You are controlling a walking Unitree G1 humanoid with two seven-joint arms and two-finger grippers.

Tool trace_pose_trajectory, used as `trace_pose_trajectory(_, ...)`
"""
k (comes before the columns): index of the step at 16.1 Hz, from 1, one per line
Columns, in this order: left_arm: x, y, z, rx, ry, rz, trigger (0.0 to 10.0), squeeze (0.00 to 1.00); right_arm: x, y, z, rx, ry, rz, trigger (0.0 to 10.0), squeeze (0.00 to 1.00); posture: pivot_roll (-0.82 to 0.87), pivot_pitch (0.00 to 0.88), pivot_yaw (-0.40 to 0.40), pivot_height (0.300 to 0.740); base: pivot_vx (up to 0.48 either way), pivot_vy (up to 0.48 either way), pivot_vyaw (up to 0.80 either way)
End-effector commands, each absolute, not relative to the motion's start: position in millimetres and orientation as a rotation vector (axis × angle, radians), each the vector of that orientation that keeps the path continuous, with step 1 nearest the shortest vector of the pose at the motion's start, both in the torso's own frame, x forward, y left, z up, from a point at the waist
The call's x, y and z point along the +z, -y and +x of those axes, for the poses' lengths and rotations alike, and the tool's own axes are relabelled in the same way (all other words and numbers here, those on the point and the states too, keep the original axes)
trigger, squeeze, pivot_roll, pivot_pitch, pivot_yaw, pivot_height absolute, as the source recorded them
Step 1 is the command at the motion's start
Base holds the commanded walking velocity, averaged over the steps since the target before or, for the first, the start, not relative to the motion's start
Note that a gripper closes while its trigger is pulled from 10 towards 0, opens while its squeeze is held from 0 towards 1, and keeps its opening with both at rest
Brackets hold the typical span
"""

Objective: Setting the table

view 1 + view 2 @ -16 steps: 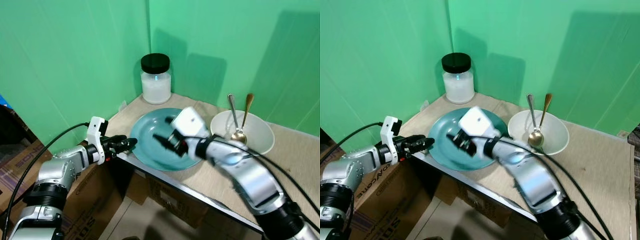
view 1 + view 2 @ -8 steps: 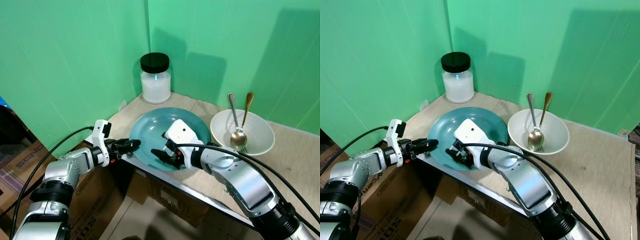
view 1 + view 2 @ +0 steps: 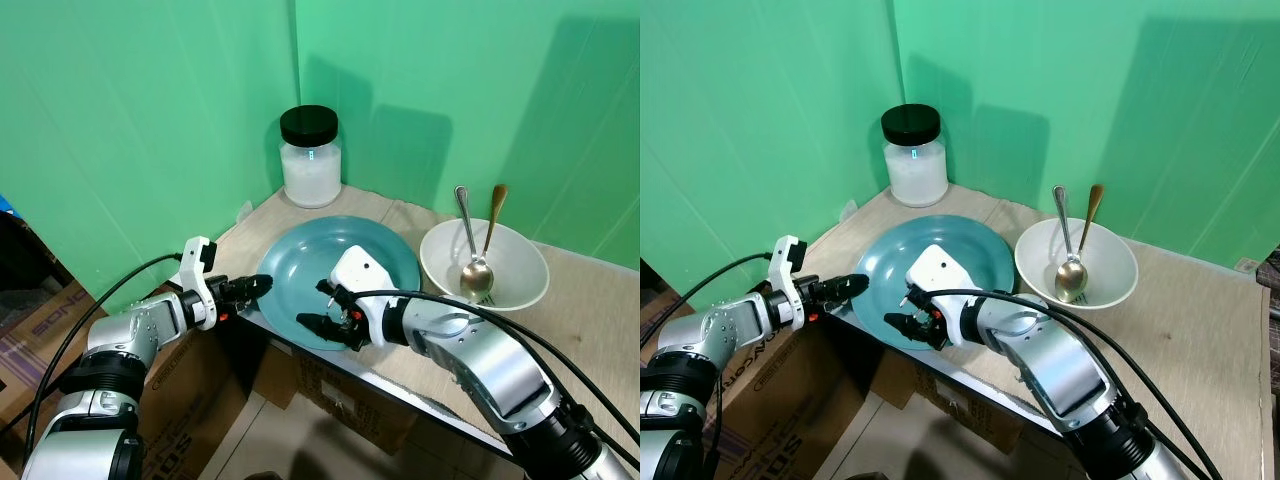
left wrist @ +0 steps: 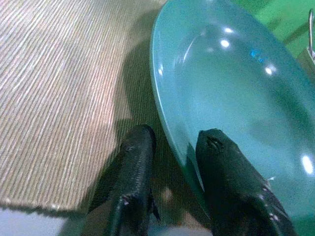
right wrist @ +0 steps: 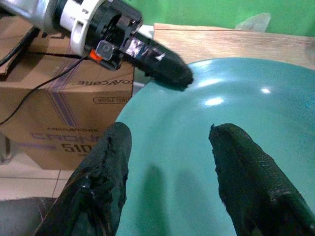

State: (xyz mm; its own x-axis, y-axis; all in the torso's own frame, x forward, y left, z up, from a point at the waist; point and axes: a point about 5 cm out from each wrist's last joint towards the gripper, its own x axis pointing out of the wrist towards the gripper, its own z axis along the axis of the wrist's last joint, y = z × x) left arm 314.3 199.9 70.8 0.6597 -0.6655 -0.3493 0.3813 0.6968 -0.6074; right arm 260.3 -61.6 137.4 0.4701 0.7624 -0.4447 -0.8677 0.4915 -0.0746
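- Count on the counter (image 3: pixel 590 300): one teal plate (image 3: pixel 385 255), one white bowl (image 3: pixel 520 262), one spoon, one fork, one jar (image 3: pixel 311 158) with a black lid.
- The fork and spoon stand in the bowl: a silver fork (image 3: pixel 470 245) and a spoon with a brown handle (image 3: pixel 496 208), handles leaning toward the far green wall.
- The plate sits at the counter's left near corner; its near rim overhangs the counter edge. The bowl is just right of it, close but I cannot tell if the two touch. The jar is in the far left corner, apart from the plate.
- My left gripper (image 3: pixel 255 286) is at the plate's left rim. In the left wrist view one finger (image 4: pixel 135 167) lies under the rim over the counter's woven mat (image 4: pixel 59 98) and the other lies on the plate's upper face; the fingers straddle the rim with a narrow gap, and I cannot tell whether they are pinching it.
- My right gripper (image 3: pixel 325 322) is at the plate's near rim, fingers spread apart, with the teal surface showing between them in the right wrist view.
- Open room: the counter to the right of and nearer than the bowl is bare wood. Below the near edge are cardboard boxes (image 3: pixel 190 390) on the floor.
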Motion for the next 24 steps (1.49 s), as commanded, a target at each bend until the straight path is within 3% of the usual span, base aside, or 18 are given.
trace_pose_trajectory(1,72,-201,316,-0.608,-0.596,-0.533,0.0,0.00,142,63,262,1.018,-0.374,-0.302,10.0,0.00,-0.08,0.000,0.092,0.740,0.000,0.000,0.00)
trace_pose_trajectory(6,76,-203,320,-0.585,-0.571,-0.542,0.0,0.00,155,64,269,0.991,-0.308,-0.240,10.0,0.00,-0.07,0.000,0.092,0.740,0.000,0.000,0.00)
trace_pose_trajectory(13,94,-215,327,-0.487,-0.452,-0.533,0.0,0.00,211,84,293,0.858,-0.071,0.024,10.0,0.00,-0.07,0.000,0.095,0.740,0.000,0.000,0.00)
trace_pose_trajectory(16,104,-222,325,-0.453,-0.359,-0.551,0.0,0.00,212,89,296,0.829,-0.069,0.037,10.0,0.00,-0.07,0.000,0.096,0.740,0.000,0.000,0.00)
trace_pose_trajectory(19,138,-227,316,-0.459,-0.094,-0.579,0.0,0.00,205,98,302,0.708,-0.112,0.131,10.0,0.00,-0.05,0.000,0.079,0.740,0.000,0.000,0.00)
trace_pose_trajectory(22,153,-224,305,-0.465,0.026,-0.577,0.0,0.00,204,105,305,0.657,-0.116,0.207,10.0,0.04,-0.04,0.000,0.069,0.740,0.000,0.000,0.00)
trace_pose_trajectory(23,157,-222,302,-0.469,0.056,-0.574,0.0,0.00,204,107,307,0.644,-0.117,0.226,10.0,0.43,-0.04,0.000,0.068,0.740,0.000,0.000,0.00)
trace_pose_trajectory(24,159,-221,301,-0.474,0.070,-0.579,0.0,0.00,204,108,308,0.638,-0.117,0.238,10.0,1.00,-0.04,0.000,0.065,0.740,0.000,0.000,0.00)
